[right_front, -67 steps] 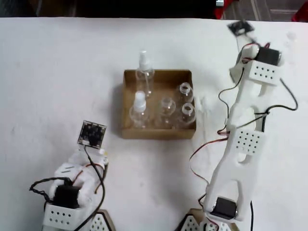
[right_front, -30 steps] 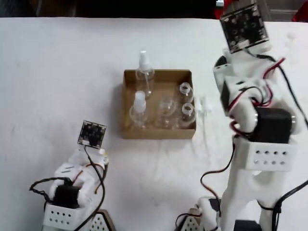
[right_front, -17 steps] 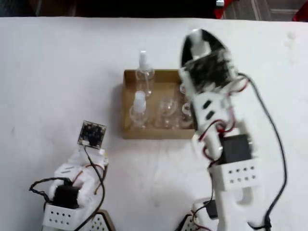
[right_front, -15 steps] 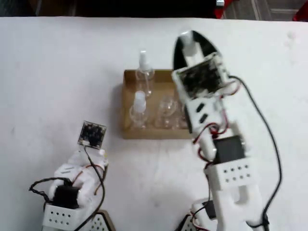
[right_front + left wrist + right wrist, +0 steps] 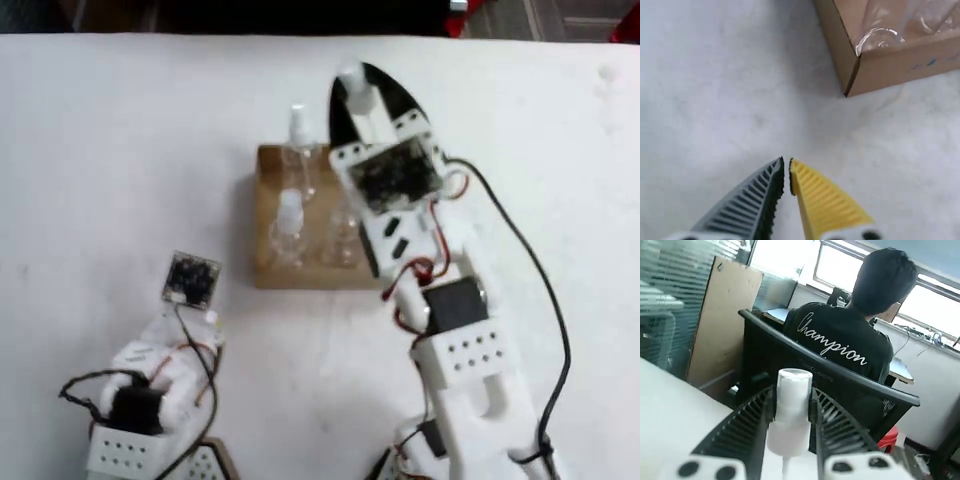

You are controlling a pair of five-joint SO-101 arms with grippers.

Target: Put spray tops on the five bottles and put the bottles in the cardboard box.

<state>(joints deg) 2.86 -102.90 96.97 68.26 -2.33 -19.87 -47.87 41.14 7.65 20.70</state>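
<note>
- We see the spray top [image 5: 789, 407] pinched between the two ribbed fingers [image 5: 742, 427] of the right gripper [image 5: 790, 394]. Its white head pokes out past the fingertips and its thin tube trails back toward the palm. We judge it is held lengthwise like this so the tube can go straight down a bottle neck.
- In the high view those fingertips reach past the far side of the cardboard box [image 5: 262, 215]. That puts the top beyond the bottles, with its head pointing outward.
- A capped bottle [image 5: 298, 150] stands in the box just beside the fingertips. A second capped bottle [image 5: 288, 228] stands nearer the front along the same side.
- One open bottle [image 5: 342, 228] shows under the gripper's body. The arm hides the remaining necks, so we cannot tell which one the top is meant for.
- The left gripper [image 5: 786, 172] has its dark and yellow fingers [image 5: 822, 200] closed almost tip to tip on nothing. It hovers low over the table with the box corner well ahead of the tips. We read this as parked out of the way.
- The table [image 5: 120, 120] is a plain white, faintly mottled surface.
- Beyond the right fingertips lie a black office chair [image 5: 765, 355], a brown board [image 5: 722, 315] leaning upright, and bright windows [image 5: 840, 265].
</note>
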